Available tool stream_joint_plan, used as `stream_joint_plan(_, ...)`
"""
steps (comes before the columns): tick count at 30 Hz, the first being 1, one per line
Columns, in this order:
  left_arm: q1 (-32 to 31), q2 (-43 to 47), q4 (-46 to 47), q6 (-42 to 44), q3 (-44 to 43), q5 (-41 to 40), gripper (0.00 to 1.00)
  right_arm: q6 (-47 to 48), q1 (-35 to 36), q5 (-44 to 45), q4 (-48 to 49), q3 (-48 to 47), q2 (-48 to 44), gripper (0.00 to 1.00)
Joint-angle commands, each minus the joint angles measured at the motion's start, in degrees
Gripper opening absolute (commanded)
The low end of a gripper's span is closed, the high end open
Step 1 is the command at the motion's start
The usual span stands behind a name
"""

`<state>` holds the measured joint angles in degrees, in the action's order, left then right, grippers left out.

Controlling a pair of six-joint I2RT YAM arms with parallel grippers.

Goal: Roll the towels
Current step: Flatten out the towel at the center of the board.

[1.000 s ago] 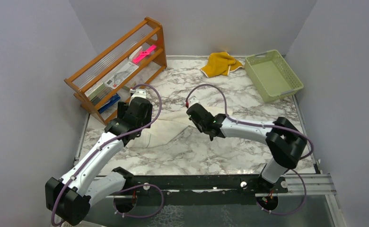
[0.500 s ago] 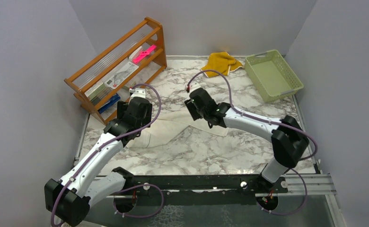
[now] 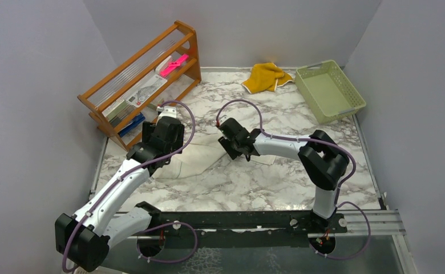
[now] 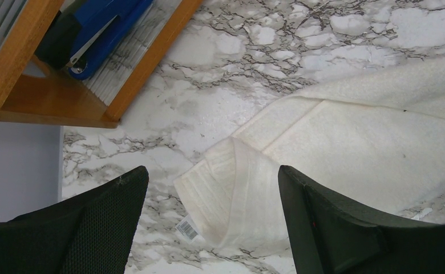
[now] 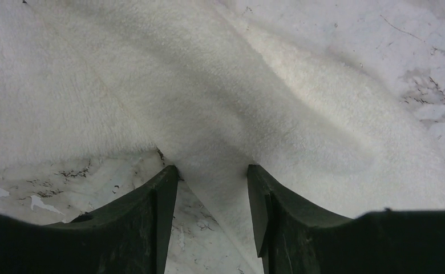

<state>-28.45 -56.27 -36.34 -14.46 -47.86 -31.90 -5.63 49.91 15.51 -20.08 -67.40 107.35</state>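
Count: one wooden rack (image 3: 140,85), two arms, two towels, one green basket (image 3: 327,91), all on or around one marble table (image 3: 254,188).

Far left: the rack stands at an angle against the wall, with papers and blue and pink items on its shelves.

Left gripper (image 4: 211,177): unmoved since a second ago. It hangs over the folded left corner of the cream towel (image 4: 368,148), jaws spread wide and clear of the cloth, with nothing in them. A small barcode label (image 4: 187,228) shows at that corner.

Centre: the cream towel lies loosely spread on the table between the two arms.

Right gripper (image 5: 211,171): changed. A second ago it hung above the right part of the cream towel, then swung toward the back. Now it is down, slightly further left, and the arm's elbow has pulled in toward the middle. The jaws stand about half apart with a raised ridge of the cream towel between them, touching both fingers (image 5: 163,205). I cannot tell whether it is pinched or only straddled.

Back right: the yellow towel (image 3: 266,77) lies crumpled near the rear wall, just left of the basket and well away from both arms.
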Motion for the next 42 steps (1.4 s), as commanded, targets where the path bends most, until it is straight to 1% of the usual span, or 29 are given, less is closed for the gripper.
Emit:
stream_joint_plan(1,0.6,-0.3,1.6,0.4,0.0,1.1,0.86,0.8,0.1,-2.0,0.6,-1.6,2.3,0.47)
stream_joint_plan(4,0.7,-0.3,1.7,0.5,0.0,1.2,0.86,0.6,0.1,-2.0,0.9,-1.9,3.0,0.40)
stream_joint_plan(8,0.8,-0.1,1.6,0.6,0.2,1.2,0.86,0.4,0.1,-1.4,1.1,-2.6,3.6,0.21)
stream_joint_plan(10,0.8,0.0,1.7,0.6,0.2,1.2,0.86,0.3,0.1,-0.8,1.1,-3.0,3.7,0.14)
stream_joint_plan(11,0.9,0.1,1.7,0.6,0.2,1.2,0.86,0.2,0.1,-0.3,1.1,-3.1,3.6,0.11)
stream_joint_plan(14,1.0,0.1,1.7,0.6,0.0,1.5,0.86,0.2,0.1,1.1,1.1,-3.4,3.0,0.05)
stream_joint_plan(18,1.1,-0.1,1.9,0.9,-0.3,1.6,0.86,0.1,0.1,2.6,-1.5,-4.8,0.3,0.04)
stream_joint_plan(27,1.3,0.6,2.0,1.2,-0.7,1.5,0.86,-0.2,-1.2,4.0,-3.0,-6.0,-14.1,0.04)
stream_joint_plan(30,1.4,0.3,2.2,1.4,-1.4,1.5,0.87,-0.8,-4.5,1.9,-0.9,-5.3,-17.4,0.01)
stream_joint_plan(37,1.4,-1.5,3.1,2.2,-4.2,2.3,0.87,-5.1,-13.7,-3.6,3.2,-3.3,-23.2,0.01)
stream_joint_plan(39,1.4,-2.2,3.9,2.3,-4.4,3.9,0.87,-5.2,-14.6,-4.1,4.8,-2.6,-25.0,0.01)
stream_joint_plan(42,1.5,-3.4,5.1,2.1,-4.0,8.0,0.85,-4.9,-14.7,-3.4,3.9,-3.7,-25.3,0.01)
